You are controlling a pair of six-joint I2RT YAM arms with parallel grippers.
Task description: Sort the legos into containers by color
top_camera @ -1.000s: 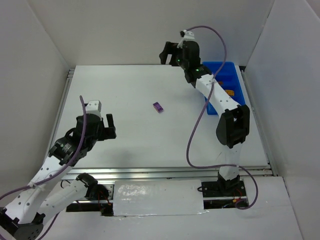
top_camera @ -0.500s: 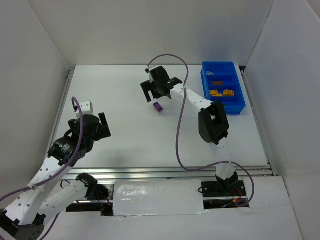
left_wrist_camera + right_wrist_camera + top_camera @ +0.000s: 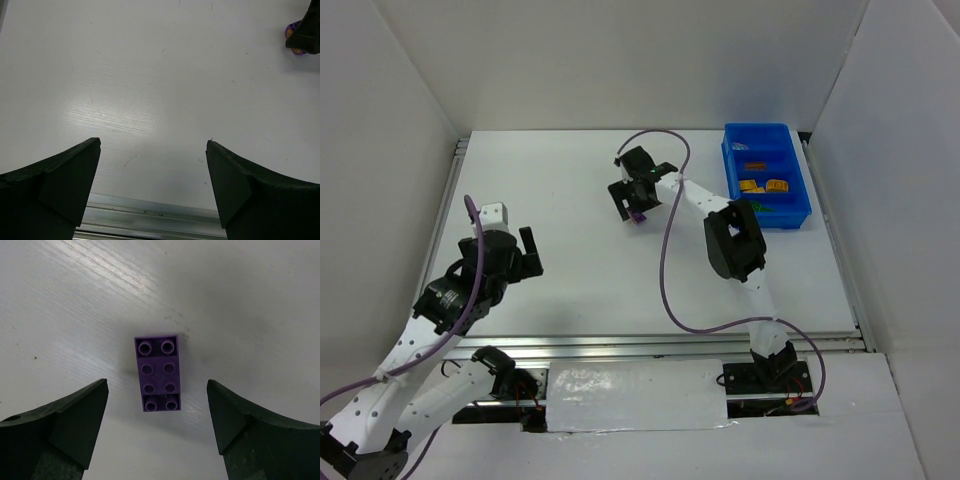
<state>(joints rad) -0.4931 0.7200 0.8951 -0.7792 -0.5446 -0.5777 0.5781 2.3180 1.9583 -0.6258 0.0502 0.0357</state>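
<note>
— Since a second ago the right arm has come down over the purple brick (image 3: 157,367), do you see?

— Yes. The right gripper (image 3: 156,390) stands spread, one finger at each side of the brick, with a gap at both sides. Nothing is grasped yet.

— Why this way round?

— The brick lies flat on the table (image 3: 150,75), studs up, directly between the jaws. Its long walls face the fingers, so I think they would close across the narrow way, on flat faces.

— And the left gripper (image 3: 152,145)?

— Fully released and empty. The brick is well beyond its jaws, to their right. I suppose this arm only waits aside.

— The tray?

— Well apart from the right jaws. Orange and yellow pieces and something green lie in separate compartments. The purple one seems to be the last.
</note>
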